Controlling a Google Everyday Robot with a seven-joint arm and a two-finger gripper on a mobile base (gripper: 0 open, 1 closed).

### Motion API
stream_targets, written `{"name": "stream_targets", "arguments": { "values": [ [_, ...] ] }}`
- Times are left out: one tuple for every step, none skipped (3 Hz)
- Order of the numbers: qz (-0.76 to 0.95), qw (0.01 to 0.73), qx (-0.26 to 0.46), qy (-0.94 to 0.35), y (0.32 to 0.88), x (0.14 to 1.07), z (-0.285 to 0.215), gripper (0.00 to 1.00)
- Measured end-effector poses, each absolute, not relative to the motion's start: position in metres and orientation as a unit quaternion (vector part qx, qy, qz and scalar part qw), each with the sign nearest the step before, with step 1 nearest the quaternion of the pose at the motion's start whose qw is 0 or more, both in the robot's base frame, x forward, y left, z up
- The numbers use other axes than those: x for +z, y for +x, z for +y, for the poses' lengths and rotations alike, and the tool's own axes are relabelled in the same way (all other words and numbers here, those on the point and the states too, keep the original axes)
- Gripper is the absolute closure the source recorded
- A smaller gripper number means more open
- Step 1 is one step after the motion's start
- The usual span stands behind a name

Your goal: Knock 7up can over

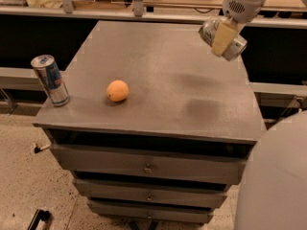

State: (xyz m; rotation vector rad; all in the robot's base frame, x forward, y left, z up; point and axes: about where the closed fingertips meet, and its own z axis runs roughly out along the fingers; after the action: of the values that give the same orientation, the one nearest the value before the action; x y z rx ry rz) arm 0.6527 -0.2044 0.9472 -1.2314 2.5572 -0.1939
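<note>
My gripper hangs above the back right corner of the grey cabinet top, under the white arm. It is shut on a short silvery can, the 7up can, held on its side in the air. A beige finger crosses the can's middle and hides most of its label. The can's ends stick out on both sides of the finger. The can touches nothing on the cabinet.
A taller slim blue-and-silver can stands upright at the cabinet's left front corner. An orange lies left of the middle. The cabinet has drawers in front. A shelf edge runs behind it. My white arm fills the bottom right.
</note>
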Motion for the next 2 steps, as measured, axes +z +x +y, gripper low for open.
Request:
{"name": "stream_targets", "arguments": {
  "values": [
    [0.885, 0.159, 0.039, -0.437, 0.658, 0.891, -0.204, 0.97],
    [0.876, 0.173, 0.087, -0.442, 0.663, 0.868, -0.196, 0.74]
  ]
}}
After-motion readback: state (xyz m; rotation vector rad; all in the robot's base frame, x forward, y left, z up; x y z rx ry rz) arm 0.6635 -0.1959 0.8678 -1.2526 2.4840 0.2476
